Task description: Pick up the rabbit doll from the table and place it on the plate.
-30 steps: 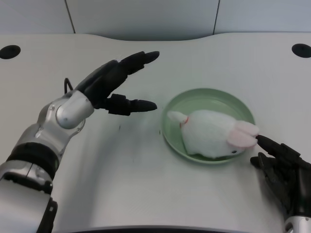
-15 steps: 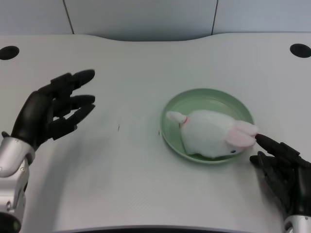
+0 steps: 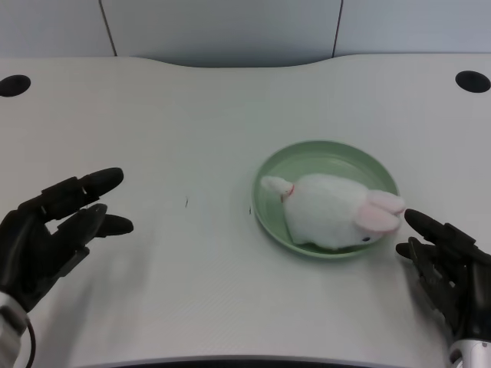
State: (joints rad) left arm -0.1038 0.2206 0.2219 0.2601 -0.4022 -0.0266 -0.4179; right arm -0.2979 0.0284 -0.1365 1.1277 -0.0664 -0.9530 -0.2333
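head view looks down on the white bench (image 3: 199, 100), and we find the rabbit doll (image 3: 334, 217) already lying on the green plate (image 3: 322, 153). it rests on its side across the plate's near half, pink ears toward the picture's right and reaching the rim, small tail end toward the left. nothing grips it; it sits by its own weight inside the raised rim, which we judge is enough to keep such a soft, light toy from sliding off.

our left hand (image 3: 46, 241) is low at the picture's left edge, well apart from the plate, with bare bench between them. its fingers (image 3: 84, 184) are spread and hold nothing, pointing roughly toward the middle of the bench. we read that pose as a hand with no more work on the doll, kept clear so it cannot brush the plate.

our right hand (image 3: 449, 264) waits at the lower right, fingers apart, one fingertip near the plate's rim and the doll's ears; whether it touches the rim we cannot tell.

two dark round holes sit at the far corners of the bench, the left hole (image 3: 15, 84) and the right hole (image 3: 472, 81), and a pale panelled wall (image 3: 222, 27) rises behind.

judging from how things lie, we take the placing as done. the one risk we see is the ear end lying close to the rim.
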